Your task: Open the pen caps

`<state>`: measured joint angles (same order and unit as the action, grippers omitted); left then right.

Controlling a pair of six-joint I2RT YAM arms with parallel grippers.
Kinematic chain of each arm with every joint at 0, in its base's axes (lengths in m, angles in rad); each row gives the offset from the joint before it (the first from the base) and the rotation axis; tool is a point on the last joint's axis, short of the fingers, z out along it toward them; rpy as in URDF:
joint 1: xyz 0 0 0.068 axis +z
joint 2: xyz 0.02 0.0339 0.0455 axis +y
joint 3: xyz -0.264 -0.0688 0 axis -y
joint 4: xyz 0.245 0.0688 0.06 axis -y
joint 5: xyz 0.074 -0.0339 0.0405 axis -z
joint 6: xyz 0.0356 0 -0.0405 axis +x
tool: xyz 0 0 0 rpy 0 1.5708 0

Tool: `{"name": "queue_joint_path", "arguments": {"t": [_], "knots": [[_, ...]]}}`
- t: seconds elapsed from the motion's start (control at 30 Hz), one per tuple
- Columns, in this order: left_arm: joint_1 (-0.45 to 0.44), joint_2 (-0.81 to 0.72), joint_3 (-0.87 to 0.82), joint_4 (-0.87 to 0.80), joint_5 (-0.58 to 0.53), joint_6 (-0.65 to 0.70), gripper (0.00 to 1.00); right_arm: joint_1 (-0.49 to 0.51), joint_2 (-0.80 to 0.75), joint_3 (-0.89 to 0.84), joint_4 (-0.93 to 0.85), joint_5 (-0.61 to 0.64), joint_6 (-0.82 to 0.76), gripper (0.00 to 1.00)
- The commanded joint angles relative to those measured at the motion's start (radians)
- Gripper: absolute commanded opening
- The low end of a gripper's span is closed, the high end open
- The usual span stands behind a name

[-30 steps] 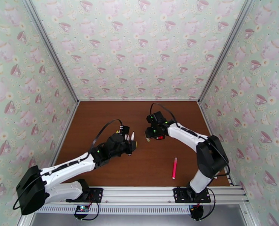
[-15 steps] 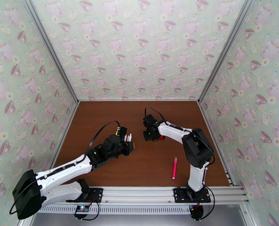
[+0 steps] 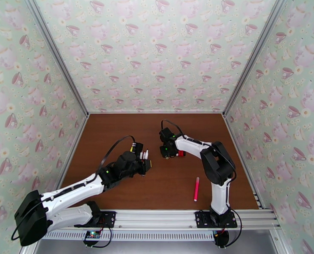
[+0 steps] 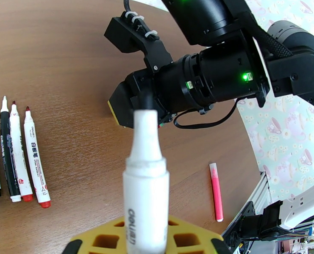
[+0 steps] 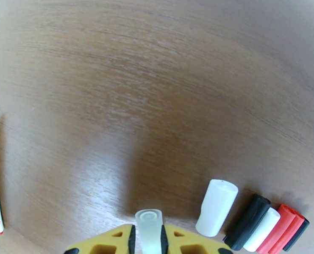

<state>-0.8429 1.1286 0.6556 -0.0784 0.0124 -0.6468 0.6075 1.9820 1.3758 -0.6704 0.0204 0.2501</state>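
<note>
Between the right gripper's [image 5: 148,238] closed fingers sits a pale cap [image 5: 148,221], beside loose caps [image 5: 258,221] on the table [image 5: 157,81]. The left gripper [image 4: 146,242] clamps the bared white pen [image 4: 145,195] upright. Four uncapped pens [image 4: 12,153] lie done; the pink pen [image 4: 216,191] likely remains.

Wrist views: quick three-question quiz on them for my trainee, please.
1. True or false: the left gripper holds a slim white plastic marker, tip uncapped.
2. Left wrist view: how many slim uncapped markers lie in a row on the brown wooden table?
3. What does the right gripper grip: A red cap, B translucent whitish plastic cap, C pink marker?
Key: 1 true; 2 four; 3 B.
</note>
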Motion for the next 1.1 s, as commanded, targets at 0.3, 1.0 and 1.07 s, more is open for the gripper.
{"name": "queue_joint_path", "arguments": {"t": [0.3,1.0,1.07], "knots": [[0.008,0.019,-0.012,0.031,0.009,0.011,0.10,0.004,0.040,0.052,0.005,0.087,0.050,0.20],[0.006,0.031,-0.014,0.041,0.017,0.001,0.10,-0.019,0.028,0.065,-0.061,0.251,0.145,0.18],[0.005,0.033,-0.014,0.042,0.017,-0.001,0.10,-0.022,0.021,0.062,-0.062,0.256,0.153,0.18]]}}
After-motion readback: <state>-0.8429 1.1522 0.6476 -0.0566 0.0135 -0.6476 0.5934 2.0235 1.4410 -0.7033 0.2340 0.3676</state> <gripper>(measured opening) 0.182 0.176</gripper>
